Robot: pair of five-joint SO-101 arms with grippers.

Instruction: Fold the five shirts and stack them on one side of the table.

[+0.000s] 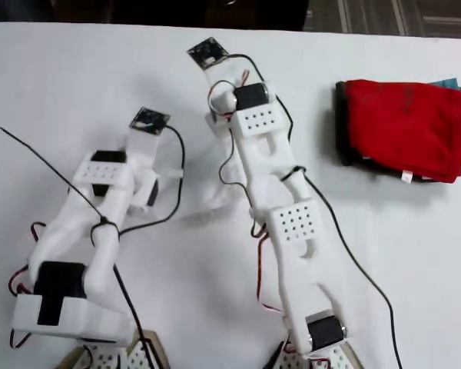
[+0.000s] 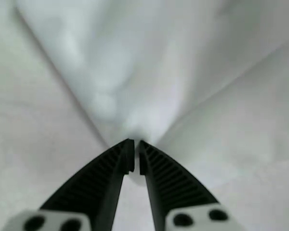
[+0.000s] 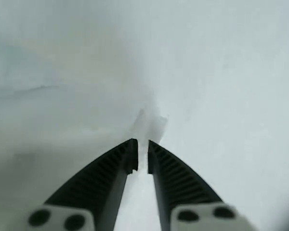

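Observation:
A white shirt (image 1: 215, 196) lies crumpled on the white table between the two arms. In the left wrist view my left gripper (image 2: 134, 156) is shut on a pinch of this shirt (image 2: 135, 72), and creases fan out from its tips. My right gripper (image 3: 142, 156) is shut too, with a small tuft of the white shirt (image 3: 150, 121) at its tips. A stack of folded shirts sits at the table's right side, with a red shirt (image 1: 406, 127) on top, a black one (image 1: 342, 123) under it and a teal edge (image 1: 452, 83) showing behind.
The left arm (image 1: 100, 207) and right arm (image 1: 280, 192) stretch from the near edge toward the table's middle, trailing black cables (image 1: 173, 207). Bare white table (image 1: 77, 77) lies at the far left and far side.

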